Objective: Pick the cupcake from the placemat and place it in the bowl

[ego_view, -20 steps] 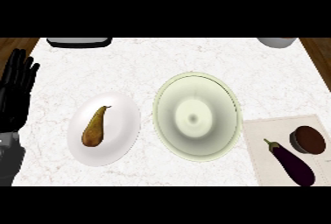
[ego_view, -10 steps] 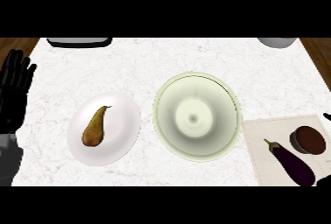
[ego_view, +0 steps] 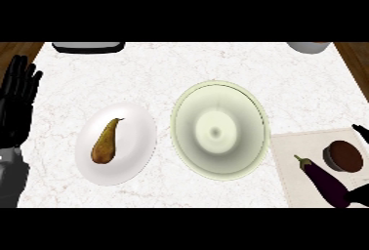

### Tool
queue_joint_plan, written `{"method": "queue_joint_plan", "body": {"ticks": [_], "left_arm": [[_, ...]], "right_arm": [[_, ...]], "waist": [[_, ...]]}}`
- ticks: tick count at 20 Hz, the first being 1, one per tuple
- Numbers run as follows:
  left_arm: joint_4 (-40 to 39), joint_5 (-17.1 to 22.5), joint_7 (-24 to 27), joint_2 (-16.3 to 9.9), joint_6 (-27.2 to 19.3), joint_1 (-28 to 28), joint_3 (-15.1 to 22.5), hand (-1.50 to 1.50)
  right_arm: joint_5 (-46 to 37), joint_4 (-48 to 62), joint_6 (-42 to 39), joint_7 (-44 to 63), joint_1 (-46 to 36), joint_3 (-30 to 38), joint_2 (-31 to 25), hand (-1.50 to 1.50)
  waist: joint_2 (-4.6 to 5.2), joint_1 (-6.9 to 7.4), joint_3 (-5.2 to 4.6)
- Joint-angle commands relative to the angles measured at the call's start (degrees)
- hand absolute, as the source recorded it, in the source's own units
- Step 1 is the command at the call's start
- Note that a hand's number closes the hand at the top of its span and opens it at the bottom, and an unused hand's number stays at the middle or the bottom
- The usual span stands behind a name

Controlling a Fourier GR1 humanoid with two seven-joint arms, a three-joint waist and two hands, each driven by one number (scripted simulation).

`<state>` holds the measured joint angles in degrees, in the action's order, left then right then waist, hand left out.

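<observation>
The cupcake [ego_view: 344,155], brown-topped, stands on the beige placemat [ego_view: 299,146] at the counter's right edge. Beside it on the mat lies a dark purple eggplant [ego_view: 326,181]. The pale green bowl [ego_view: 220,131] sits in the middle of the counter, just left of the mat, with nothing in it. Only small black parts of my right hand [ego_view: 359,129] show at the right edge, just above and below the cupcake, not touching it. My left hand [ego_view: 16,105] rests open at the left edge, fingers up.
A white plate [ego_view: 137,124] holding a brown pear [ego_view: 105,141] lies left of the bowl. A dark object [ego_view: 88,47] and a grey-white vessel [ego_view: 310,46] sit at the counter's far edge. Wooden floor shows past the counter's corners.
Black parts of my right hand have come into view at the right edge near the cupcake. The left hand and all the objects have stayed put.
</observation>
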<state>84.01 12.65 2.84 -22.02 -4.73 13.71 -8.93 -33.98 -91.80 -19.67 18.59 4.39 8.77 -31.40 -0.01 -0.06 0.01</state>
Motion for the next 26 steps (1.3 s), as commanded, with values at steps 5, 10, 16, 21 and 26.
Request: {"method": "queue_joint_plan", "body": {"ticks": [5, 10, 16, 21, 26], "left_arm": [[4.31, -1.91, -1.11, 1.65, 1.11, -2.98, -0.86, 0.0], [-2.05, -0.24, -0.65, 0.44, 3.98, 1.34, -4.03, 0.0], [-0.49, -1.55, -2.94, 1.86, 3.4, 2.37, -4.1, 0.0], [3.24, -3.44, -0.92, 4.46, 2.72, -2.48, -2.87, 0.0], [-1.02, -4.96, 0.77, 5.39, 2.27, 0.84, -2.63, 0.0]], "right_arm": [[-5.46, 5.93, 1.75, -7.54, 0.63, 0.5, 1.79, -1.5], [-9.65, 11.19, 4.7, -7.45, -2.22, -1.75, 5.41, -1.5], [-8.59, 16.8, 1.07, -9.77, -7.15, 2.87, 2.99, -1.5], [-10.35, 22.43, 2.7, -10.04, -8.15, 3.75, 3.39, -1.5], [-12.11, 27.53, 5.7, -11.79, -8.97, 3.58, 4.62, -1.5]], "waist": [[-0.02, 0.05, 0.0], [0.05, -0.01, 0.0], [0.03, 0.06, 0.0], [0.01, 0.19, 0.0], [0.07, -0.01, 0.0]]}}
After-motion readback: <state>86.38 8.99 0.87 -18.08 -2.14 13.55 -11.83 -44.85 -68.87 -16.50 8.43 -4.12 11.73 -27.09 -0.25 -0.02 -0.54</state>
